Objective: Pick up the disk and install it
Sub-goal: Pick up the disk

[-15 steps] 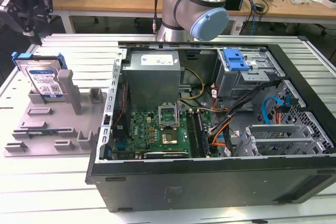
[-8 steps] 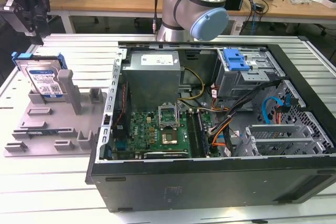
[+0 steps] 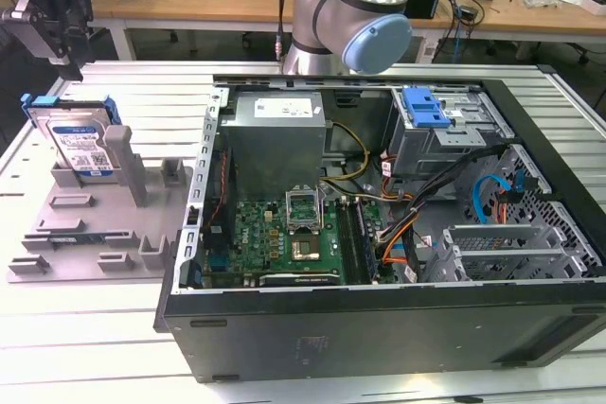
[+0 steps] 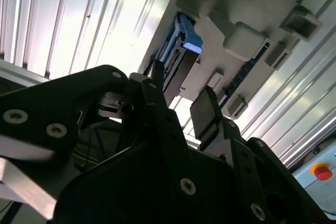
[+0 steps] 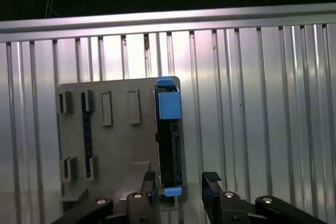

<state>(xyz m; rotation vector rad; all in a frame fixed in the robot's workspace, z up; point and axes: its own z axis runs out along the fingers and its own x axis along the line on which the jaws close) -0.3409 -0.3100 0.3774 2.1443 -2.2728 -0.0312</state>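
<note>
Gripper point(image 5: 180, 180) spread above one upright disk point(image 5: 170, 140), one grey fixture point(image 5: 115, 140)

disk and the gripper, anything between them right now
Nothing. In the exterior view the gripper hangs above the disk, which stands in a grey holder, and the stretch between them is bare air.

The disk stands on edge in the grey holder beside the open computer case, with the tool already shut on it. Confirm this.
One thing is wrong. The disk does stand on edge in the grey holder beside the open computer case, but the tool is open, not shut on it: the first wrist view shows its fingers apart, short of the disk.
</note>
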